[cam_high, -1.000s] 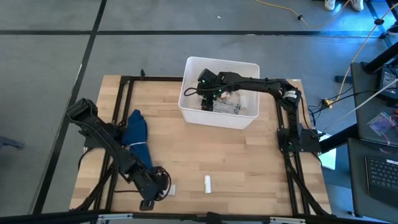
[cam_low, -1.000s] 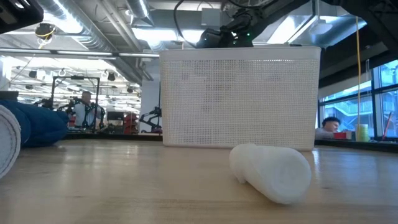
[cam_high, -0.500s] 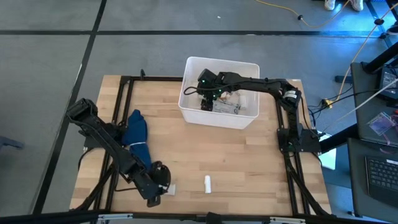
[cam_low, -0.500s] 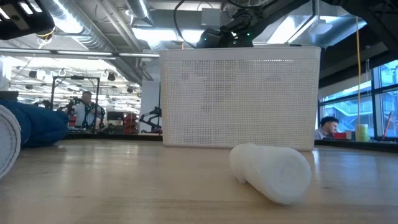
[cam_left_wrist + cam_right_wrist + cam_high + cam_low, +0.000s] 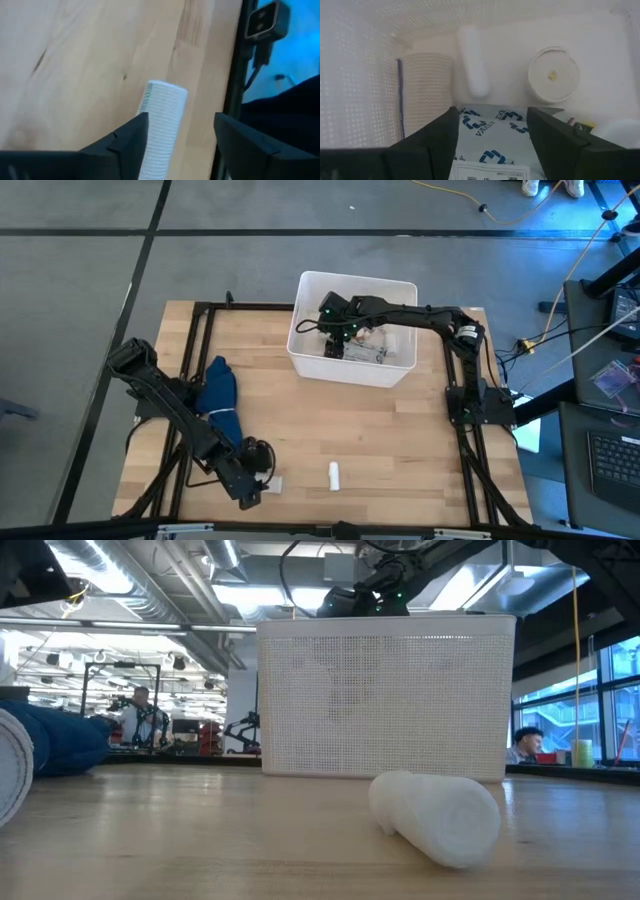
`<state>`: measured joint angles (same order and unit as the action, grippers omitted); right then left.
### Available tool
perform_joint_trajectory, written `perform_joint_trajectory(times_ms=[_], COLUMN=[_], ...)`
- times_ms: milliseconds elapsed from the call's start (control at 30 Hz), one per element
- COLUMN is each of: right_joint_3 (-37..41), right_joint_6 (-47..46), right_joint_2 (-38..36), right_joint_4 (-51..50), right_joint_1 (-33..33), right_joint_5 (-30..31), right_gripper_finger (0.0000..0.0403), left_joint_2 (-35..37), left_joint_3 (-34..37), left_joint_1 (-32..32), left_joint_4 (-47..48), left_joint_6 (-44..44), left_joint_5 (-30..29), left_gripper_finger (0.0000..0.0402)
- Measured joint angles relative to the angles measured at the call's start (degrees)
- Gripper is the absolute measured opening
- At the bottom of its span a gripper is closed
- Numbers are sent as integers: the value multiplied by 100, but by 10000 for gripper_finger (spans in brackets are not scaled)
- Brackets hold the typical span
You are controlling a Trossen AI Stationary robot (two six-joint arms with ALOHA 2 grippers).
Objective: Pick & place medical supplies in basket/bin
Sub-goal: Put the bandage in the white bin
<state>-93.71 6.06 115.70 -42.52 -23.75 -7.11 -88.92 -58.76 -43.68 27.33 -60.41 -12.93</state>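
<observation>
My left gripper (image 5: 262,480) stands open near the table's front left, slanting down over a white ribbed roll (image 5: 161,125) that lies on its side on the wood below the fingers. This roll also shows at the left edge of the low view (image 5: 10,765). A white tube (image 5: 335,474) lies on its side on the table to the right of it, large in the low view (image 5: 440,815). My right gripper (image 5: 491,111) is open inside the white basket (image 5: 360,278), above a blue-printed packet (image 5: 490,131), a roll (image 5: 426,95), a tube (image 5: 472,60) and a round white bottle (image 5: 552,75). My left gripper has the ribbed roll below its open fingers. The fingers come from above at a slant, along the roll. Whether they touch the roll I cannot tell. The roll lies flat on the table.
A long dark blue cloth (image 5: 220,405) lies along the table's left side, just behind my left gripper. Black frame rails (image 5: 195,360) run along both sides of the table. Bare wood lies between the basket and the loose tube.
My left gripper has rolled about its wrist while staying over the same spot by the ribbed roll. The roll, the tube and the basket lie as before.
</observation>
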Motion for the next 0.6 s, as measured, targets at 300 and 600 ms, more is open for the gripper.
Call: perform_joint_trajectory(times_ms=[300,600], right_joint_3=[-572,-2245], right_joint_6=[-297,-425], right_joint_2=[-83,-83], right_joint_4=[-437,-1693], right_joint_1=[-2,33], right_joint_5=[114,223], right_gripper_finger=[234,234], left_joint_2=[0,0], left_joint_3=[2,2], left_joint_1=[0,0], left_joint_4=[509,161], left_joint_6=[247,204], left_joint_5=[125,169], left_gripper_finger=[285,290])
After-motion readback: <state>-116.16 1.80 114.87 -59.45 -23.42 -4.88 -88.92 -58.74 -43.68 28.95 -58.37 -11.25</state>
